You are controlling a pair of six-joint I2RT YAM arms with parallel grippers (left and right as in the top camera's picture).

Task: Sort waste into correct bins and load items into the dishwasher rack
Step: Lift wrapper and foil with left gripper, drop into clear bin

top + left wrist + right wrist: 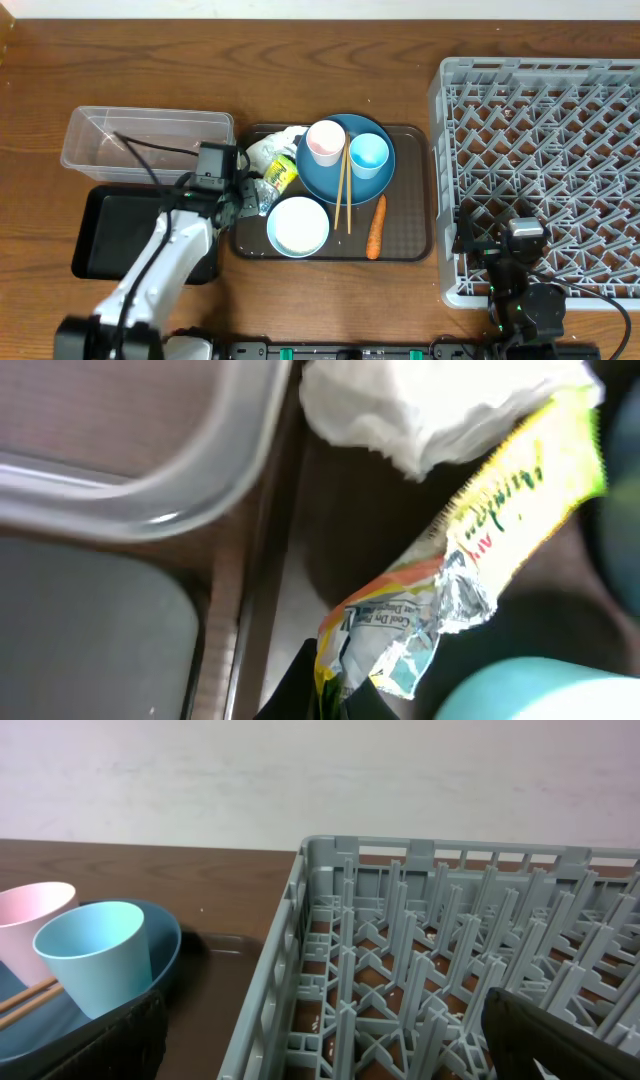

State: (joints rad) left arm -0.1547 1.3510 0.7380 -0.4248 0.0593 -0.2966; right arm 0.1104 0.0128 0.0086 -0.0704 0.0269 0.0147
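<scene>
My left gripper is shut on the lower end of the yellow-green wrapper at the left edge of the brown serving tray. Crumpled white tissue lies just beyond the wrapper. On the blue plate stand a pinkish cup and a light blue cup, with chopsticks across it. A white bowl and a carrot lie in front. My right gripper hangs open over the grey rack.
The clear tub sits left of the serving tray, and the black tray lies in front of it, partly under my left arm. A pale rounded rim, probably the bowl, shows close to my left fingers.
</scene>
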